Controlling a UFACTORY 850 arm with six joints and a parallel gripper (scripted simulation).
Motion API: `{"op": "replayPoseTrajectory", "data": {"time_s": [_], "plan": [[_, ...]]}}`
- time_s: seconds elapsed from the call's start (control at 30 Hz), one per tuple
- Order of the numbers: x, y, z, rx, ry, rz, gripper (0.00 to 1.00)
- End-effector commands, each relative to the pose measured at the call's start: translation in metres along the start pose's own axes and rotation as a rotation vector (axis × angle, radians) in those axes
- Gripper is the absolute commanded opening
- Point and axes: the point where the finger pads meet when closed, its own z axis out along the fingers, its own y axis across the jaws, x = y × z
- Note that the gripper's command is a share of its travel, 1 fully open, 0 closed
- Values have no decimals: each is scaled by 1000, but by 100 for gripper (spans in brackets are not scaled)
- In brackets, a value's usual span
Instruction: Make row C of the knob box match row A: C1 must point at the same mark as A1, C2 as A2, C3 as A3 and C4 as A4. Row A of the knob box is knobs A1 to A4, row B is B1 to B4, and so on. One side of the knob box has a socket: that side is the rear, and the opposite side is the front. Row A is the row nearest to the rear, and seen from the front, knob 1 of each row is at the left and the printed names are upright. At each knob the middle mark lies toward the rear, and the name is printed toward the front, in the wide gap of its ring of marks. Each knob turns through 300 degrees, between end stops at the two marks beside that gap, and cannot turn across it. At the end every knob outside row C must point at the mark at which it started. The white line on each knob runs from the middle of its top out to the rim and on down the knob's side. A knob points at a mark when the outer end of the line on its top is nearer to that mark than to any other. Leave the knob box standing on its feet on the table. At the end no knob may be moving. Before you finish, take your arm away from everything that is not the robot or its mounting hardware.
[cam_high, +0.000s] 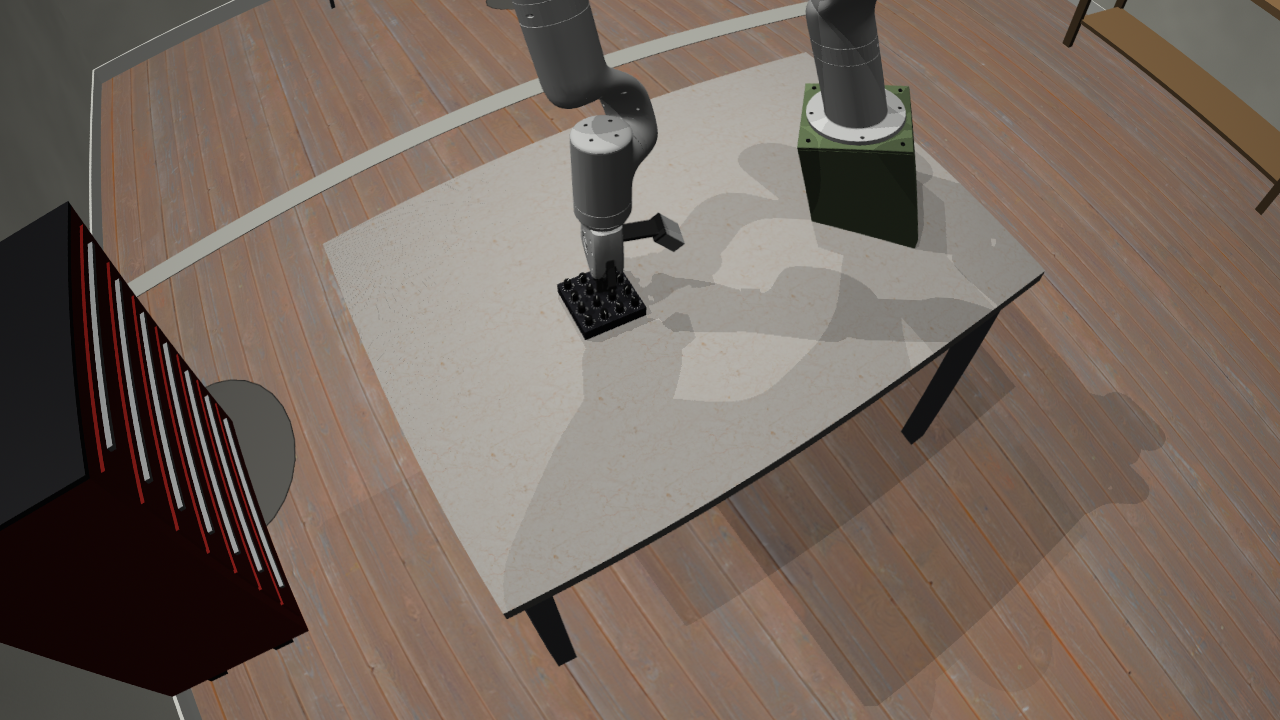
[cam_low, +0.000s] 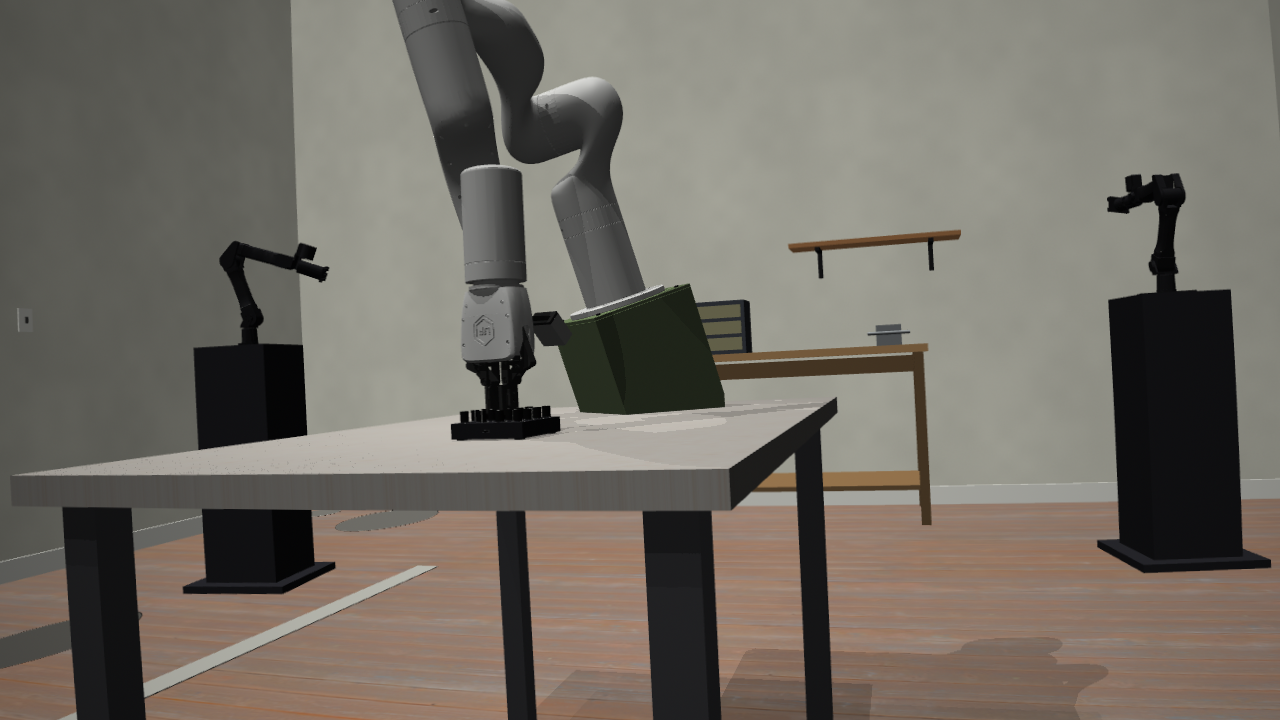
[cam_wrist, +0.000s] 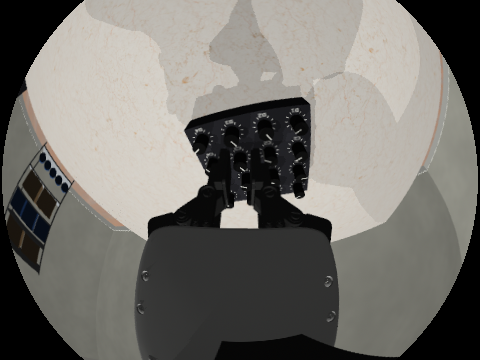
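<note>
The black knob box (cam_high: 615, 323) (cam_low: 492, 431) (cam_wrist: 250, 105) stands on the table, its front edge at the top of the wrist view. My gripper (cam_wrist: 240, 161) (cam_low: 502, 404) points down over it, slightly open. Its fingertips stand on either side of knob C3 (cam_wrist: 240, 160), with a small gap visible; C3's white line points down and right there. Knobs C4 (cam_wrist: 212, 162), C2 (cam_wrist: 270, 152) and C1 (cam_wrist: 299, 150) stand beside the fingers. Row D, such as knob D1 (cam_wrist: 297, 122), shows fully. The fingers partly hide rows A and B; A1 (cam_wrist: 298, 189) shows at lower right.
Neighbouring knobs stand close around both fingers. The table (cam_high: 465, 402) (cam_low: 358, 456) bears the box. The arm's green base block (cam_high: 859, 188) (cam_low: 653, 358) stands at the table's far side. A dark red-and-black cabinet (cam_high: 107, 573) stands beyond the table's left edge in the top view.
</note>
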Motion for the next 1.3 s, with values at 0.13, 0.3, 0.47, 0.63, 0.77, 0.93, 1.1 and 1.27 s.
{"op": "replayPoseTrajectory", "data": {"time_s": [0.13, 0.3, 0.47, 0.63, 0.77, 0.93, 1.1, 1.27], "plan": [[-1, 0, -1, 0, -1, 0, 19], [-1, 0, -7, 0, -1, 0, 19], [-1, 0, -20, -1, -1, 0, 19], [-1, 0, -27, -1, -1, 0, 19], [-1, 0, -34, -1, -1, 0, 19], [-1, 0, -36, -1, -1, 0, 19], [-1, 0, -36, -1, -1, 0, 19], [-1, 0, -36, -1, -1, 0, 19]]}}
